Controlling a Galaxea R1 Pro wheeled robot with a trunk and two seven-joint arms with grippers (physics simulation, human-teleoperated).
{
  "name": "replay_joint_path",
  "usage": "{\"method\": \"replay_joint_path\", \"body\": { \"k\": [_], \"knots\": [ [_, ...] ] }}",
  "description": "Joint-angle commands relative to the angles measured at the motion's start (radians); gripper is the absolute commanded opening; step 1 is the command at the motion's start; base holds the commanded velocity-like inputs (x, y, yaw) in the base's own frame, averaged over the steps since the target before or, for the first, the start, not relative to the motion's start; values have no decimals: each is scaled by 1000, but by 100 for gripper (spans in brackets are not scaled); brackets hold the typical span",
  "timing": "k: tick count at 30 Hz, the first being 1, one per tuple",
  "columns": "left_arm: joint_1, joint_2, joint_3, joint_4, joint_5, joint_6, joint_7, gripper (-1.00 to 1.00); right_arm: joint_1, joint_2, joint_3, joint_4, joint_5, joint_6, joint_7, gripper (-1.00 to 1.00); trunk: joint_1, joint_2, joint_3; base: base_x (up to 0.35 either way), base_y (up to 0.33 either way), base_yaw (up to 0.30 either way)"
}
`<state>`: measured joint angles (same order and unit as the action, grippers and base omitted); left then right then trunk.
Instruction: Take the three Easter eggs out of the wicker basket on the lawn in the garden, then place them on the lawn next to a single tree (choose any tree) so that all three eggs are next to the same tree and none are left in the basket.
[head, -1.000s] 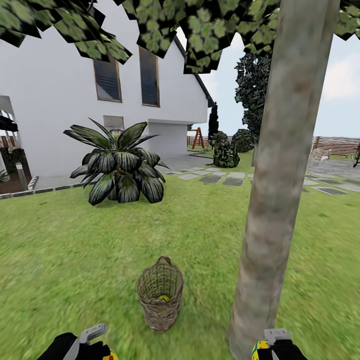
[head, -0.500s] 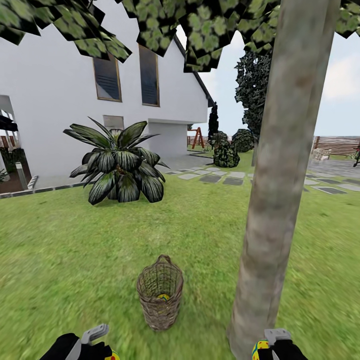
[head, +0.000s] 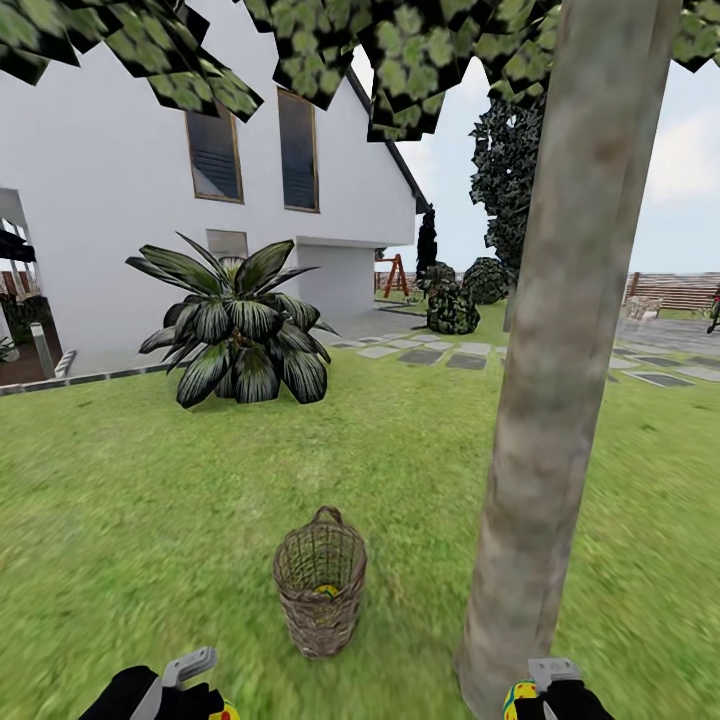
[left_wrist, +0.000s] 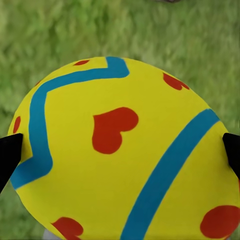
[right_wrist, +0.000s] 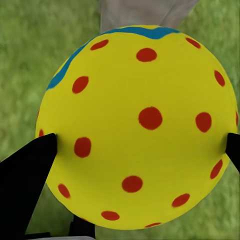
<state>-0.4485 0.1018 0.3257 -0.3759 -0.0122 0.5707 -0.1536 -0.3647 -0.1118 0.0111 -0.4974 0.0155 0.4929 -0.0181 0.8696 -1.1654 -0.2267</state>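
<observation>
I see the white house (head: 120, 170) filling the far left, with sky behind its roofline. The lawn (head: 150, 500) spreads from its wall across to me, mottled green. Close on my right rises the tree (head: 560, 380), its thick grey-brown trunk running from the grass near my right arm to the dark leaves overhead. A low spiky-leaved palm (head: 238, 330) sits on the grass in front of the house wall, left of centre. Grey paving slabs (head: 440, 355) lie beyond it, with dark shrubs (head: 452, 308) and a slatted wooden fence (head: 680, 290) far to the right.

The wicker basket (head: 320, 585) stands upright on the grass near me, just left of the trunk's base and apart from it. Inside it I can make out a patch of yellow, the egg in the basket (head: 327, 592).

My left gripper (left_wrist: 120, 150) is clamped on the heart-patterned egg (left_wrist: 125, 155), yellow with blue bands and red hearts; the black fingertips (left_wrist: 7, 155) press its two sides, with grass behind. My right gripper (right_wrist: 135, 150) grips the spotted egg (right_wrist: 137, 127), yellow with red dots and a blue band, black fingers (right_wrist: 25, 180) touching either side. From the head camera both hands sit at the near edge, the right one just beside the trunk's foot.
</observation>
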Motion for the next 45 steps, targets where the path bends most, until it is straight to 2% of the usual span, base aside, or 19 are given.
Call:
{"method": "replay_joint_path", "body": {
  "k": [1,45],
  "knots": [
    [0,-1,6,-1,-2,6,-4,-100,0,0,1,-1,1,6,-2,-100,4,-8,-5,0,0,0],
    [-1,1,8,-13,0,-2,-4,-100,0,9,11,30,6,15,3,-100,173,-316,-142,0,0,0]
  ]
}}
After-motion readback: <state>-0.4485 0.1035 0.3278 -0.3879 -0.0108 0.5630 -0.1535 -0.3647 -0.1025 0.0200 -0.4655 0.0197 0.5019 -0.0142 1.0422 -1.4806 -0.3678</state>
